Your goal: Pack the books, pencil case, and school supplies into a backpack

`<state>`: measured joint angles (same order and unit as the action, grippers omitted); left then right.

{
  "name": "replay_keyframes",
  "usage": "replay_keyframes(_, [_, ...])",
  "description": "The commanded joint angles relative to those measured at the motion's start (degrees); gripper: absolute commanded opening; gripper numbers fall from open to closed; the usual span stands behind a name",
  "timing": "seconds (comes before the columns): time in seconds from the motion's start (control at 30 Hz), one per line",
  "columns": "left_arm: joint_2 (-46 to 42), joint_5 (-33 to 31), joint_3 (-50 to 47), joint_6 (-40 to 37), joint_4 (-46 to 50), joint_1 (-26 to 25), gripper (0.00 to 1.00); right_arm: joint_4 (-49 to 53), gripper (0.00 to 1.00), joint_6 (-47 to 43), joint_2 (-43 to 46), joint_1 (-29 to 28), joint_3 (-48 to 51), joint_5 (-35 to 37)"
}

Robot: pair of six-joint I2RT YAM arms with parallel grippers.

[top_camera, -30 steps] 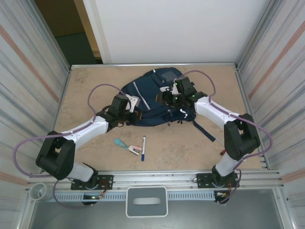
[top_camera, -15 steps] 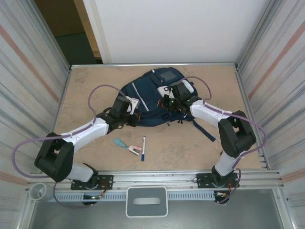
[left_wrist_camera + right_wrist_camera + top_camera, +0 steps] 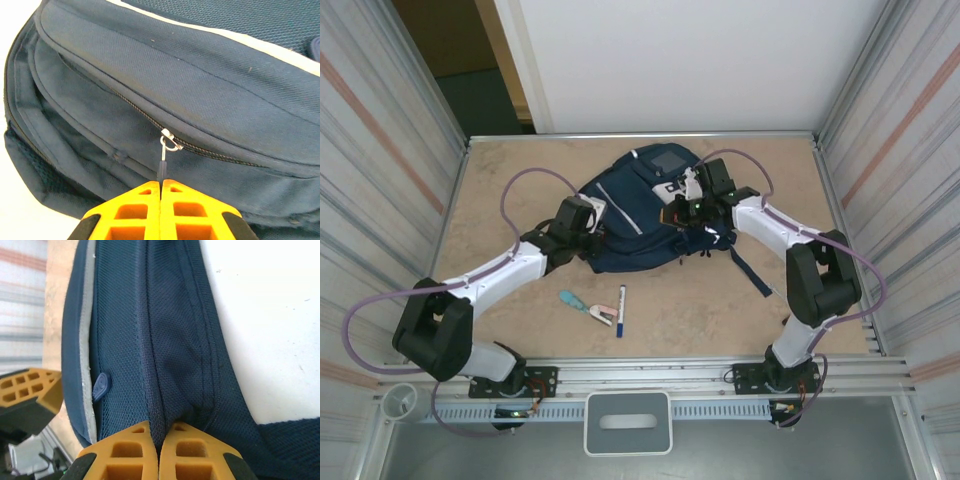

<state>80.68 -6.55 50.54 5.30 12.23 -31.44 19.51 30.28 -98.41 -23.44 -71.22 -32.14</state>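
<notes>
One backpack (image 3: 630,200) on worktop (image 3: 520,170), left fingers (image 3: 154,194) pinched shut on its zipper pull (image 3: 162,165), right fingers (image 3: 146,436) clamped on its mesh fabric, marker (image 3: 620,309) and stapler (image 3: 588,306) nearby

Reaching forward and inward from the near-left base with the left arm (image 3: 505,268), wrist (image 3: 575,220) held low, left jaws pressed flat together on the thin zipper pull (image 3: 162,161). Folded sharply at the elbow on the right arm (image 3: 770,228), forearm angled inward toward the centre, right jaws pinched shut on a fold of the backpack (image 3: 150,340) fabric.
</notes>
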Motion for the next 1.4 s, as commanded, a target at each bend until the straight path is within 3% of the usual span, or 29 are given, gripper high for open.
replay_keyframes(0.0, [-0.28,-2.46,1.08,-0.75,4.21,1.56,0.00,7.10,0.00,-9.08,-1.99,0.59,-6.39,-6.64])
replay_keyframes(0.43, [-0.82,1.27,-1.16,1.99,2.97,0.15,0.00,13.98,0.00,-11.61,-16.98,-2.44,-28.94,-9.74])
replay_keyframes(0.67, [1.65,2.30,2.71,2.33,2.81,-2.83,0.00,18.02,0.00,-11.66,-19.48,1.42,-33.24,-5.53])
replay_keyframes(0.73, [3.07,2.64,4.24,2.27,2.37,-4.37,0.00,18.80,0.08,-11.31,-19.46,2.65,-33.13,-3.81])
replay_keyframes(0.9, [6.05,3.10,6.48,2.50,1.49,-7.30,0.00,16.30,0.38,-7.86,-16.45,2.84,-29.19,-0.25])
replay_keyframes(1.03, [6.52,3.89,6.09,3.05,0.60,-7.84,0.00,5.96,0.52,-1.32,-8.14,2.05,-14.82,3.70])
replay_keyframes(1.2, [6.07,4.43,5.09,3.03,-0.19,-7.98,0.00,-2.60,0.59,5.00,-3.50,0.84,-3.15,5.26])
replay_keyframes(1.37, [5.51,4.44,4.48,2.92,-0.11,-7.98,0.00,-6.80,0.58,7.07,-3.77,-1.74,-0.54,4.38])
